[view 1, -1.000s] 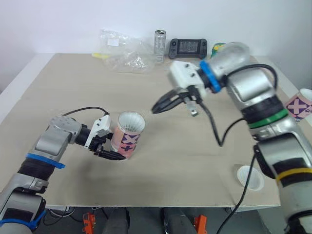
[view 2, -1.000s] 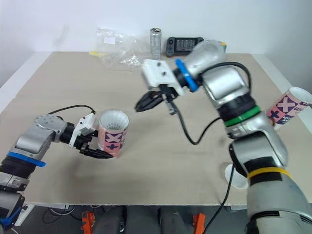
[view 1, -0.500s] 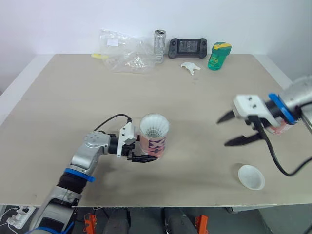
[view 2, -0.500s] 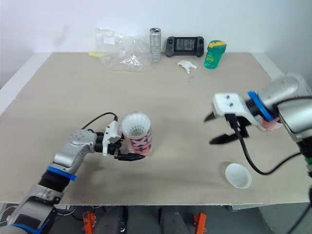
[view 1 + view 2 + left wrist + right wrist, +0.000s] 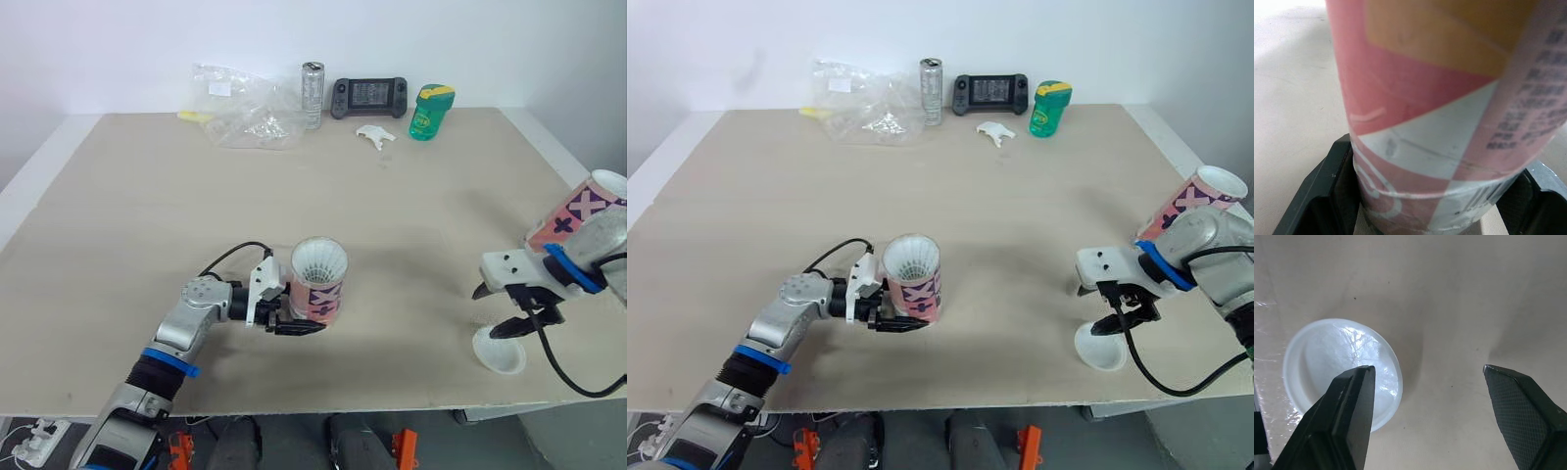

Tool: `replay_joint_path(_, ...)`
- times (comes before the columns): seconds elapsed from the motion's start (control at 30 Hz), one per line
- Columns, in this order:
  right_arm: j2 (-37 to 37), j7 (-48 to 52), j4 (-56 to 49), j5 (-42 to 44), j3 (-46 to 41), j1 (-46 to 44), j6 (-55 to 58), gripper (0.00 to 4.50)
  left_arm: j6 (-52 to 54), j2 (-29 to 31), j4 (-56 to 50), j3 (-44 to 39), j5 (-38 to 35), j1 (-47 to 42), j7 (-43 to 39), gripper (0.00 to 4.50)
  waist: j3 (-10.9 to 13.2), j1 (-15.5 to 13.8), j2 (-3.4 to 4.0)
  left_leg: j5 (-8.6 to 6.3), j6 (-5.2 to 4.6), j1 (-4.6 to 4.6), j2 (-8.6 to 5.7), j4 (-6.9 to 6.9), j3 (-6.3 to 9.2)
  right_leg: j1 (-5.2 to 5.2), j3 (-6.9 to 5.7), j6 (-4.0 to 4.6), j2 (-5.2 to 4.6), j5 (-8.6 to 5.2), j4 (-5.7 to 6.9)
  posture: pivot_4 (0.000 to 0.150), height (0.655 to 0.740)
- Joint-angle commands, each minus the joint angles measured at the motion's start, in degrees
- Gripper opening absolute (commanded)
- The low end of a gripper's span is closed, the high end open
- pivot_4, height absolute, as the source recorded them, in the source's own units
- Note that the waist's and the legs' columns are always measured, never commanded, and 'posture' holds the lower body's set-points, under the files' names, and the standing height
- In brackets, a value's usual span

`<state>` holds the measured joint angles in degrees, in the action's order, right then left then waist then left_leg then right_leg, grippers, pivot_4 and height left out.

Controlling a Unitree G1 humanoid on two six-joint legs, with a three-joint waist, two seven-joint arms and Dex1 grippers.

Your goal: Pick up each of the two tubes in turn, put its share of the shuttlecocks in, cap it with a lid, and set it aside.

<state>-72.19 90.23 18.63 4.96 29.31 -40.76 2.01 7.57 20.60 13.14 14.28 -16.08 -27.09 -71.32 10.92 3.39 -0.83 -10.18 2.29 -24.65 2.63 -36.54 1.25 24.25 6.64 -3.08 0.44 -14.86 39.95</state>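
pink tube (image 5: 318,289) stands upright near the front of the table (image 5: 392,215), clamped by our left gripper (image 5: 294,323), shuttlecocks (image 5: 320,262) inside, no cap yet. our right gripper (image 5: 493,313) hangs open over the lid (image 5: 498,350). capping comes next, we judge; the second tube (image 5: 578,211) waits at the right edge.

two tubes (image 5: 319,286) (image 5: 576,211), one lid (image 5: 498,353), one can (image 5: 313,90)
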Motion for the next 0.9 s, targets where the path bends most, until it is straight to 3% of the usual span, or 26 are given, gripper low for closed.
replay_joint_path(0.03,0.2,2.27,0.79,-1.0,-0.31,1.07,-1.54,3.57,0.46,1.13,-1.39,-1.09,-0.2,-0.53,0.23,3.21,0.0,-0.01,0.0,0.0,0.0,0.0,0.0,0.0,0.0,0.0,0.0,0.0,0.0,0.0,0.0,0.15,0.7236)
replay_joint_path(0.1,0.37,2.27,0.98,-1.24,-0.08,1.53,-1.83,3.15,0.7,1.39,-1.35,-1.14,-0.28,-0.66,0.25,3.21,0.0,-0.01,0.0,0.0,0.0,0.0,0.0,0.0,-0.01,-0.01,0.01,-0.01,0.0,0.0,0.0,0.15,0.7236)
replay_joint_path(0.3,-0.01,2.27,-0.46,-0.39,-0.07,1.53,-1.37,0.36,-0.19,1.74,0.07,-0.79,0.75,-1.0,0.38,3.21,0.0,-0.1,0.0,0.0,0.0,0.02,-0.01,0.0,0.0,-0.06,0.02,-0.03,0.0,-0.03,0.0,0.15,0.7236)
replay_joint_path(0.33,-0.46,2.27,-1.14,0.63,0.14,1.45,-0.67,0.06,-0.4,1.62,0.59,-0.77,1.07,-1.04,0.71,3.21,-0.01,-0.1,-0.01,0.0,0.0,0.02,-0.01,0.0,0.0,-0.06,0.02,-0.03,0.0,-0.03,0.0,0.15,0.7236)
replay_joint_path(0.6,-0.97,2.27,-4.35,4.37,-0.5,-1.82,2.37,0.06,-0.07,1.61,2.1,-0.12,1.78,-1.1,0.97,3.21,-0.01,-0.06,0.01,0.02,0.04,0.18,-0.01,-0.03,-0.08,-0.15,0.11,-0.02,0.0,0.05,0.0,0.15,0.7236)
replay_joint_path(0.9,13.34,2.27,-11.51,13.23,-7.07,-22.86,16.83,0.06,-1.53,3.56,5.61,3.07,4.59,-1.57,-2.33,3.21,-0.06,1.07,0.07,0.07,0.1,0.31,0.04,0.05,-0.07,-0.23,0.17,-0.01,0.08,0.13,0.01,0.15,0.7236)
